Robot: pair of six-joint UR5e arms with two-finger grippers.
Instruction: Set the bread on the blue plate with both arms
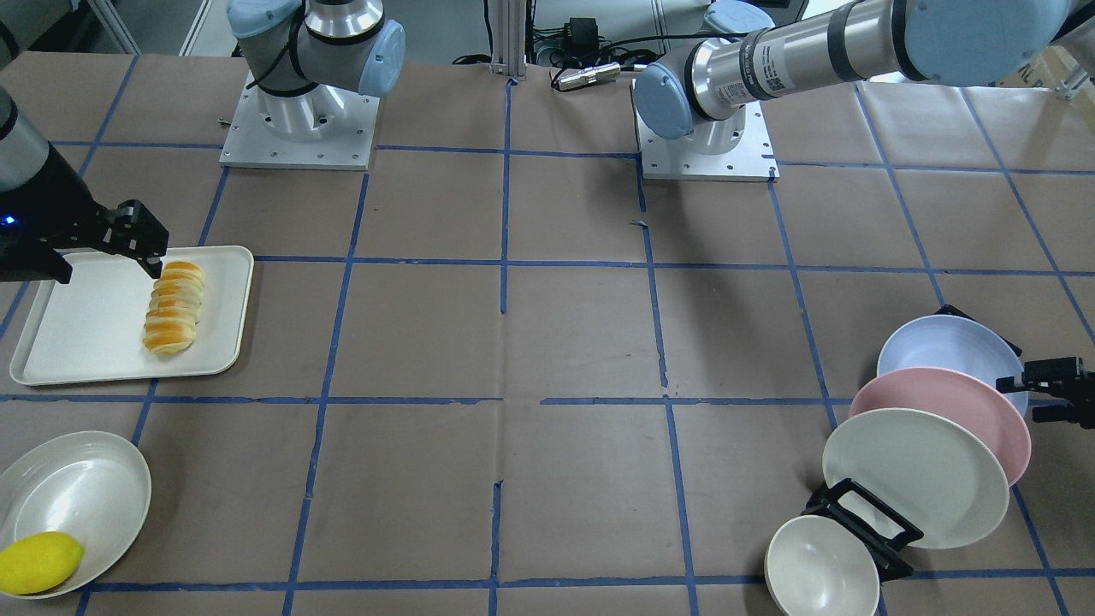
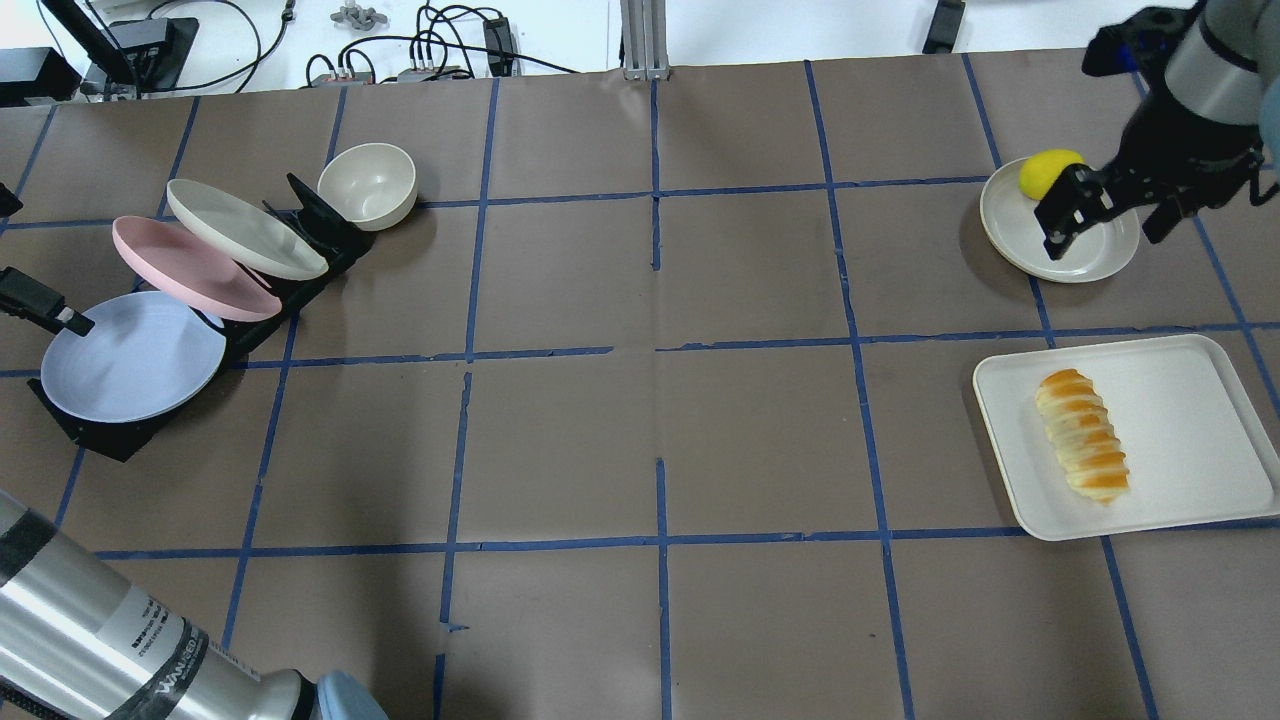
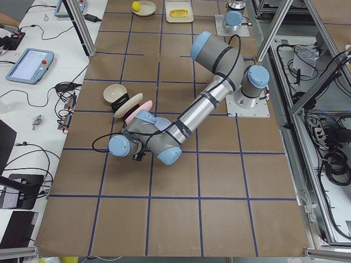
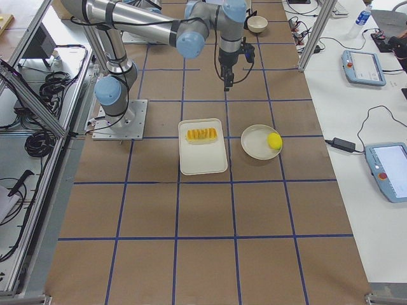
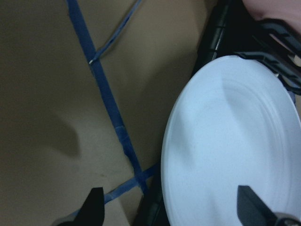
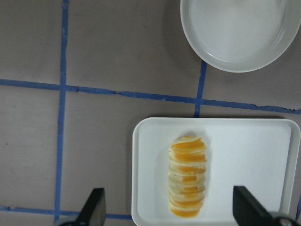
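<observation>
The ridged loaf of bread with golden-orange and cream stripes (image 2: 1083, 435) lies crosswise on a white rectangular tray (image 2: 1190, 430), close to the tray's inner short side. The tray sits in the right half of the brown paper-covered table (image 2: 560, 440), which is crossed by blue tape lines.

The right arm's black tool (image 2: 1102, 240) hangs above this part of the table with its fingers spread wide and nothing between them. In its wrist view the loaf sits between the two fingertips, well below them.

Past the tray, towards the table's far edge, a round white shallow dish (image 2: 1010, 225) holds a smooth yellow lemon (image 2: 1048, 172) against its rim.

In the left half of the table a black wire rack (image 2: 110, 440) carries three leaning plates. The round pale lavender-blue plate (image 2: 135, 355) is the one nearest the robot's edge, followed by a pink plate (image 2: 185, 268) and a cream-white plate (image 2: 240, 228). A small cream bowl (image 2: 368, 185) stands at the rack's far end.

The left arm's tool (image 1: 1048, 393) is at the blue plate's outer rim. Its fingers are apart, and in its wrist view the rim lies between them. Whether a finger touches the plate cannot be told.
</observation>
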